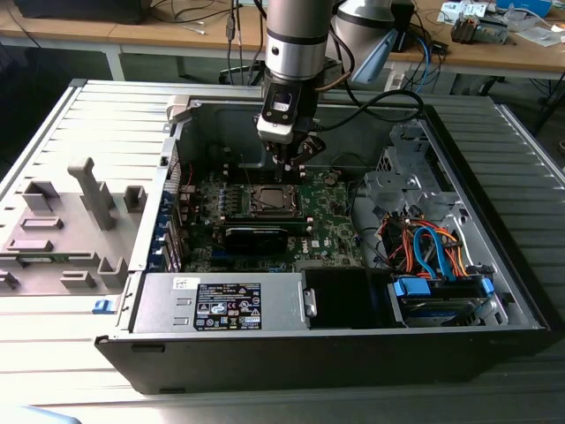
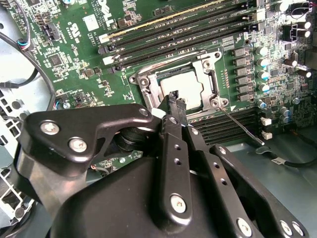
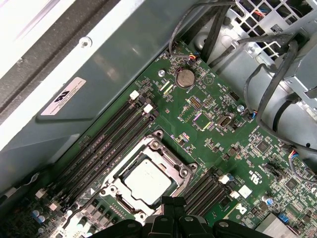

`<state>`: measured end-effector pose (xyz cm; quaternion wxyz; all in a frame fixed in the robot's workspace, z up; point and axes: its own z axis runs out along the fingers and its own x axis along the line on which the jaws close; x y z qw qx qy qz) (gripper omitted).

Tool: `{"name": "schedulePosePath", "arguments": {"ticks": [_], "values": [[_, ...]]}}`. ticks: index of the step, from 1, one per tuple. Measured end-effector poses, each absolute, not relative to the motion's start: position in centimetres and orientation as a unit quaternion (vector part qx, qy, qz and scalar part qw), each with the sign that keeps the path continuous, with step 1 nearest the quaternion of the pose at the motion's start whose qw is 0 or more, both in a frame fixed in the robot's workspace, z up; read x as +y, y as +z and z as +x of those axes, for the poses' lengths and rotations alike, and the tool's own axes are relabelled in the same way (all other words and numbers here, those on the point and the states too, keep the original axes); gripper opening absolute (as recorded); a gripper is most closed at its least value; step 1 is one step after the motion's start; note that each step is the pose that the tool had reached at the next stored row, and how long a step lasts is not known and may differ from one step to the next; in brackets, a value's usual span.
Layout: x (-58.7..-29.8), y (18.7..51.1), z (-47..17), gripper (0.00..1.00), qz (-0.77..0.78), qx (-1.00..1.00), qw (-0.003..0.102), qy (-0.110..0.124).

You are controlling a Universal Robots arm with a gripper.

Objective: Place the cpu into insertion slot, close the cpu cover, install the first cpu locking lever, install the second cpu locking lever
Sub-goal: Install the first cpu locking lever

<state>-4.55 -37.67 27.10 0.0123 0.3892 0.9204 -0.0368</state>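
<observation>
Inside the open computer case [image 1: 494,291], the cpu [image 3: 147,182] already sat in the insertion slot [image 2: 148,89] with the cpu cover [image 3: 171,157] down. Your hand [image 2: 174,100] hovered just above it, fingers pinched together, holding nothing — best to press each lever squarely.

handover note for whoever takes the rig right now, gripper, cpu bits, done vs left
Gripper: fingers together, holding nothing, hovering just at the edge of the insertion slot inside the open computer case.
Cpu: already seated in the slot, silver top showing through the window.
Cpu cover: appears closed down flat over the cpu in both wrist views.
Levers: a thin metal lever sticks out from the socket corner beside the memory slots; it looks unlatched.
Done: cpu placed, cover down.
Left: both locking levers, as far as the pictures tell.
</observation>
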Motion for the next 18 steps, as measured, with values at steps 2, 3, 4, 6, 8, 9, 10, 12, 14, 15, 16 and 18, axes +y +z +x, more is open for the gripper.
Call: {"name": "schedulePosePath", "arguments": {"ticks": [2, 3, 4, 6, 8, 9, 10, 12, 14, 15, 16, 18], "values": [[-37.67, 27.10, -4.55, 0.11, 0.389, 0.920, 0.012, -0.037], [-37.67, 27.10, -4.55, 0.11, 0.389, 0.921, 0.012, -0.037], [-37.67, 27.10, -4.55, 0.11, 0.389, 0.921, 0.012, -0.037], [-37.67, 27.10, -4.55, 0.11, 0.388, 0.921, 0.012, -0.037], [-37.67, 27.10, -4.55, 0.11, 0.388, 0.921, 0.012, -0.037], [-37.67, 27.10, -4.55, 0.11, 0.388, 0.921, 0.012, -0.037], [-37.68, 27.09, -4.55, 0.11, 0.386, 0.921, 0.012, -0.037], [-37.67, 27.09, -4.55, 0.11, 0.385, 0.922, 0.012, -0.037], [-37.67, 27.08, -4.55, 0.11, 0.384, 0.923, 0.013, -0.037], [-37.67, 27.08, -4.55, 0.11, 0.384, 0.923, 0.013, -0.037], [-37.67, 27.08, -4.55, 0.11, 0.383, 0.923, 0.013, -0.037], [-37.67, 27.08, -4.55, 0.11, 0.382, 0.923, 0.013, -0.037]]}}
